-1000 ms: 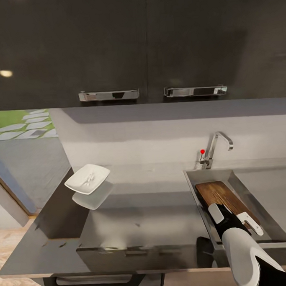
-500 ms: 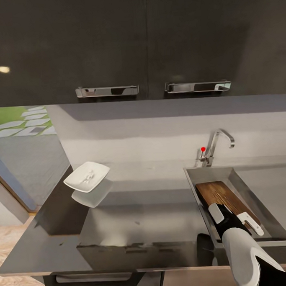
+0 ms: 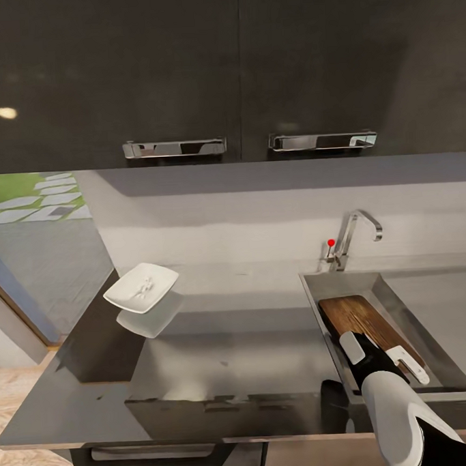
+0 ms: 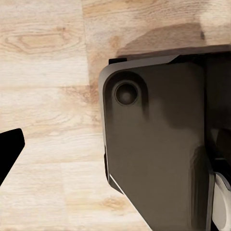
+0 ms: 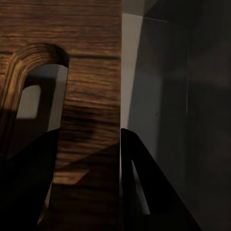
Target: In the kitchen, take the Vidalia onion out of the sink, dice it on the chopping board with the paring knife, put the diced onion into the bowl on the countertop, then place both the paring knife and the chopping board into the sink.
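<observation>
The brown chopping board (image 3: 355,317) leans slanted inside the steel sink (image 3: 319,303), slot hole toward me. My right gripper (image 3: 380,355) reaches over the sink's front rim. In the right wrist view it (image 5: 89,192) is shut on the board (image 5: 91,91), on the strip between the slot and the board's edge, with one dark finger (image 5: 29,187) at the slot. The white bowl (image 3: 141,288) sits on the grey countertop (image 3: 252,341) at the far left and holds small white dice. My left gripper (image 4: 115,163) hangs open over the wooden floor. The paring knife is out of view.
A curved chrome faucet (image 3: 354,235) with a red dot stands behind the sink. Dark wall cabinets with chrome handles (image 3: 174,148) hang above. The drainboard (image 3: 442,304) runs to the right of the basin. The robot's dark base (image 4: 154,144) lies under my left gripper.
The head camera shifted a little, so the whole picture slid upward. The right gripper, the board and the bowl stay where they were.
</observation>
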Controlling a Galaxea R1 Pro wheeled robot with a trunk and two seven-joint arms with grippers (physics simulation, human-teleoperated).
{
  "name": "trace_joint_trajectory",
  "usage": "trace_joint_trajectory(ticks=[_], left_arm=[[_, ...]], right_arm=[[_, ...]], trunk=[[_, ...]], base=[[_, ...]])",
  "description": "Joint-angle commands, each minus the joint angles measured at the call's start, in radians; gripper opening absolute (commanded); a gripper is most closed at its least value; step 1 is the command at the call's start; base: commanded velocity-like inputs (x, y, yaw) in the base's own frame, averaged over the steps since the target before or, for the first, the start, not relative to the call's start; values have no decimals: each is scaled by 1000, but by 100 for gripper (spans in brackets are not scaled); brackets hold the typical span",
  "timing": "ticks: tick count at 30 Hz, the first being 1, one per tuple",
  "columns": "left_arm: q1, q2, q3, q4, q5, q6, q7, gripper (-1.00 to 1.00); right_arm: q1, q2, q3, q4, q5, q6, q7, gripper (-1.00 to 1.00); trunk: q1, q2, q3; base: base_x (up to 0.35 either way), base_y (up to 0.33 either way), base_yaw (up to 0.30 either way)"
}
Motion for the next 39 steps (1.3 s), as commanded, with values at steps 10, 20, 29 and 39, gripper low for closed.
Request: trace_joint_trajectory(ticks=[10,20,29,39], left_arm=[[-2,-1,-8,4,8,-8,1,100],[-2,-1,-8,4,8,-8,1,100],[-2,-1,-9,4,8,-8,1,100],[-2,-1,-8,4,8,-8,1,100]], right_arm=[[-1,1,-2,-1,-6,-8,2,-100],[-1,1,-2,-1,-6,-8,3,-100],[-1,1,-2,-1,-6,-8,3,-100],[-1,1,-1,-1,-6,-9,3,-100]], trunk=[[1,-2,-2],[1,-2,-2],[1,-2,-2],[1,-2,-2]], base=[[38,0,0],[170,0,0],[10,0,0],[0,0,0]])
